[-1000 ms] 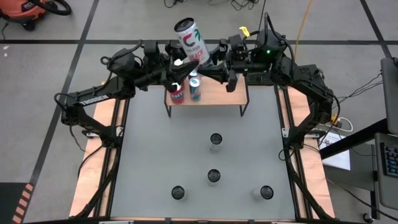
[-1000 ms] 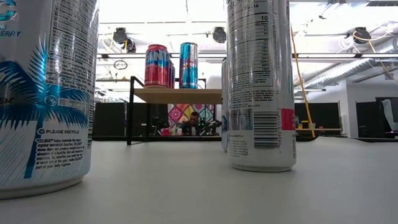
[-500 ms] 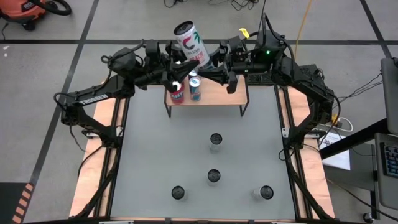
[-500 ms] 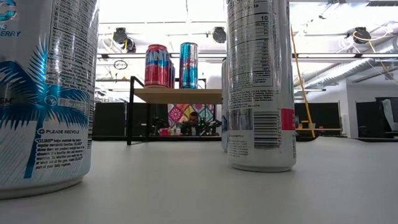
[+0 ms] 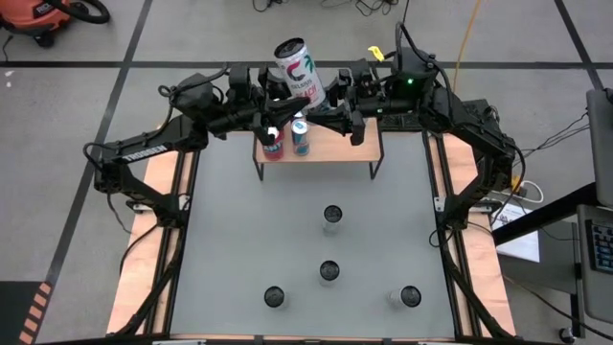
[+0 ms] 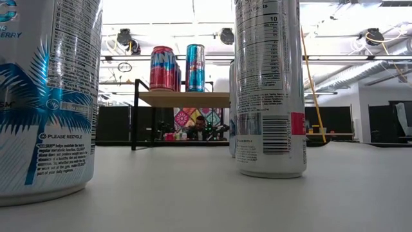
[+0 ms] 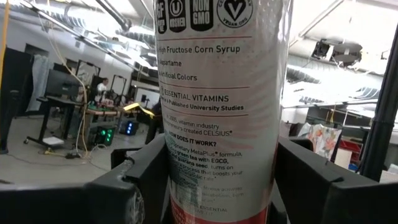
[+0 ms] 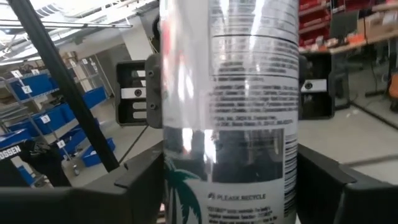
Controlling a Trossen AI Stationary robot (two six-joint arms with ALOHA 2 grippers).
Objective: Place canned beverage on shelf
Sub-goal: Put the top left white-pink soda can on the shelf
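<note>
Fingers of both arms flank one tall white can [image 5: 298, 67], held up above the back edge of the shelf [image 5: 335, 142]. In the left wrist view the left gripper [image 7: 217, 186] has its dark fingers [image 7: 134, 186] on either side of the can's lower body, seemingly against it. In the right wrist view the right gripper [image 8: 227, 186] brackets the same can, with the other arm's pads visible beyond it. Whether each pair is clamped or only touching I cannot tell; this looks like a handover in mid-air, and which arm bears the weight is unclear.

To do this step well, one gripper should have a firm hold before the other lets go, and the can, tilted in the high view, should be brought upright first. It should then go down onto the bare wood beside the red can [image 5: 274, 146] and the blue can [image 5: 301, 140] already on the shelf, without knocking them.

Four more cans wait on the bench [image 5: 230, 240]; the nearest to the shelf is a black-topped can [image 5: 332, 215].

Readable on the held can: "High Fructose Corn Syrup", "NON GMO", "ESSENTIAL VITAMINS", "CELSIUS", "HOW DOES IT WORK?" and "PLEASE RECYCLE". The left arm reads "TROSSEN".
</note>
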